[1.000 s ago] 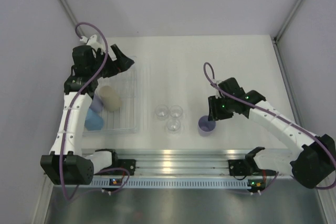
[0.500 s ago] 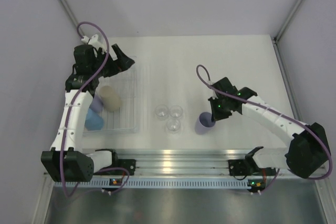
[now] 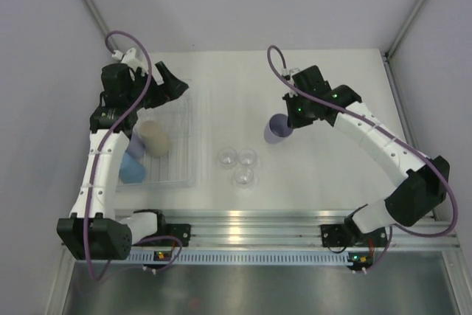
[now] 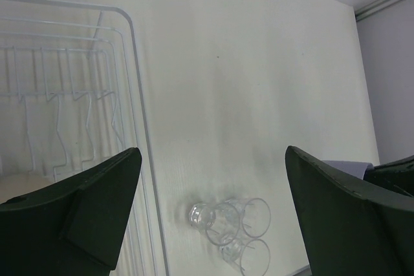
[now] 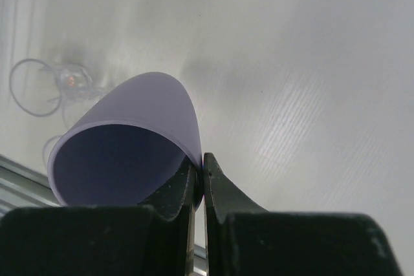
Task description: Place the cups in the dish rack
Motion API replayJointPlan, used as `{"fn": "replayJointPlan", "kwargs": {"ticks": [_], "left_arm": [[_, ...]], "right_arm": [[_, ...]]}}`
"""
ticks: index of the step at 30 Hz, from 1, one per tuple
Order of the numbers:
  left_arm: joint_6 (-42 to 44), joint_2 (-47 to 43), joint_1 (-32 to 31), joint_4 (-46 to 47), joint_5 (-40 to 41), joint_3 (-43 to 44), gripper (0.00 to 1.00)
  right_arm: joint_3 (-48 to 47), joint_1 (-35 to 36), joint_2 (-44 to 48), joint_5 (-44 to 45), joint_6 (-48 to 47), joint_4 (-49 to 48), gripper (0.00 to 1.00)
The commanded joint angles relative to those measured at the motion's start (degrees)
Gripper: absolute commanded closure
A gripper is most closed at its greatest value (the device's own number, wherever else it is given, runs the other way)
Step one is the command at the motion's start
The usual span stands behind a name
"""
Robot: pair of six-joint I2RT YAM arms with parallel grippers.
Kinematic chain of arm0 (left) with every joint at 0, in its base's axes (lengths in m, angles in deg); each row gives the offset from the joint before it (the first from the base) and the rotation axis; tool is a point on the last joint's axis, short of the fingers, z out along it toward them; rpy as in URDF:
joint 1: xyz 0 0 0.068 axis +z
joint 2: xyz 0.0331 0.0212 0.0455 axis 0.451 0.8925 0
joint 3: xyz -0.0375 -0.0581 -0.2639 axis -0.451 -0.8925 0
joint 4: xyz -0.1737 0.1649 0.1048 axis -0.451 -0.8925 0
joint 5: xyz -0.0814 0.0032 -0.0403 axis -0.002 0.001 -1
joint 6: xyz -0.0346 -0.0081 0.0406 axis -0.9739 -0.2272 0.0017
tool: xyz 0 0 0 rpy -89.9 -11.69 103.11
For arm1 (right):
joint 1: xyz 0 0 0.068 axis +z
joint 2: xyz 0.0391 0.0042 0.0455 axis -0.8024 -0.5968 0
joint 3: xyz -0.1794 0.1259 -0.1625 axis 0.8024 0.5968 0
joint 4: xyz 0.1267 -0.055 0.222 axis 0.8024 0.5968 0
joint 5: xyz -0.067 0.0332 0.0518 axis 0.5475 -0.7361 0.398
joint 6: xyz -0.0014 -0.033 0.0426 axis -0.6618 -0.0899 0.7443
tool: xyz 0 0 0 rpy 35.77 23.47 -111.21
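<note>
Right fingers [image 5: 186,189] pinch lavender cup [image 5: 129,140] rim, arm extended over table [image 3: 221,86]; left fingers [image 4: 97,205] splayed wide above dish rack [image 4: 132,37] far end.

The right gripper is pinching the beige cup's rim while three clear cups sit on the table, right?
Not quite. The right gripper is pinching the rim of the lavender cup, not a beige one; the right wrist view shows it. The three clear cups do sit on the table.
</note>
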Motion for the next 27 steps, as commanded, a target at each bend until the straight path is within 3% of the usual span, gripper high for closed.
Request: {"fn": "replayJointPlan", "kwargs": {"ticks": [1, 8, 14, 22, 27], "left_arm": [[-1.2, -3.2, -0.3, 3.3, -0.3, -0.1, 0.02], [-4.2, -6.1, -0.3, 3.4, -2.1, -2.3, 0.02], [-6.5, -8.7, -0.3, 4.1, -3.6, -4.8, 0.02], [-8.6, -11.8, -0.3, 7.9, -8.9, -8.3, 0.02], [-15.0, -13.9, -0.3, 19.4, -14.9, -13.4, 0.02]], "right_arm": [[-7.2, -1.9, -1.6, -5.4, -1.5, -1.3, 1.00], [-9.7, -4.7, -8.2, -23.8, 4.1, -14.3, 1.00], [-9.2, -4.7, -13.9, -41.3, 16.1, -34.1, 1.00], [-9.6, -4.7, -20.4, -51.3, 31.8, -54.2, 1.00], [-7.3, -4.7, -21.8, -54.9, 41.7, -67.6, 1.00]]}}
